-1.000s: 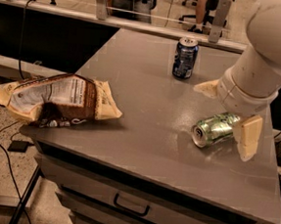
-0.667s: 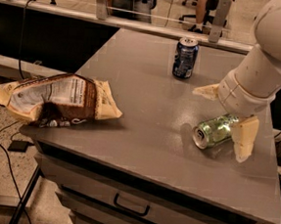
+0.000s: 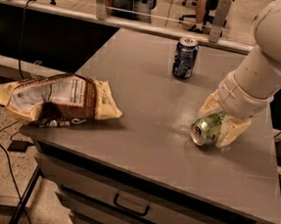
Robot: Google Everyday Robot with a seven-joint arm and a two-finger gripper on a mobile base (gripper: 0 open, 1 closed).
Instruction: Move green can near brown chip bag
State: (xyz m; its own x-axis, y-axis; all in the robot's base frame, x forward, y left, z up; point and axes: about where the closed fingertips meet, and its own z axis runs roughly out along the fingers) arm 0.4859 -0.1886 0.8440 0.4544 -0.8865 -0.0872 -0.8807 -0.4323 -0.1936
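At the right half of the bench (image 3: 145, 115), my hand (image 3: 214, 127) is down at surface level and closing around the green can (image 3: 205, 131). One cream finger (image 3: 233, 130) is at the can's near-right side and the other at its far side; the gap between them is still wider than the can. Green can lies on its side, body resting on the bench, silver top turned toward the bench's front edge. My white arm (image 3: 268, 61) rises from the wrist up and to the right, out of view.

Dark blue can (image 3: 185, 58) stands upright toward the back of the bench, behind the hand and to its left as seen, well apart from it.

Brown chip bag (image 3: 58, 99) lies flat at the left front corner of the bench, white label panel up, one end overhanging the left edge. Bag and green can are well apart, with bare bench between them.

Below the front edge is a drawer with a dark handle (image 3: 131, 205).
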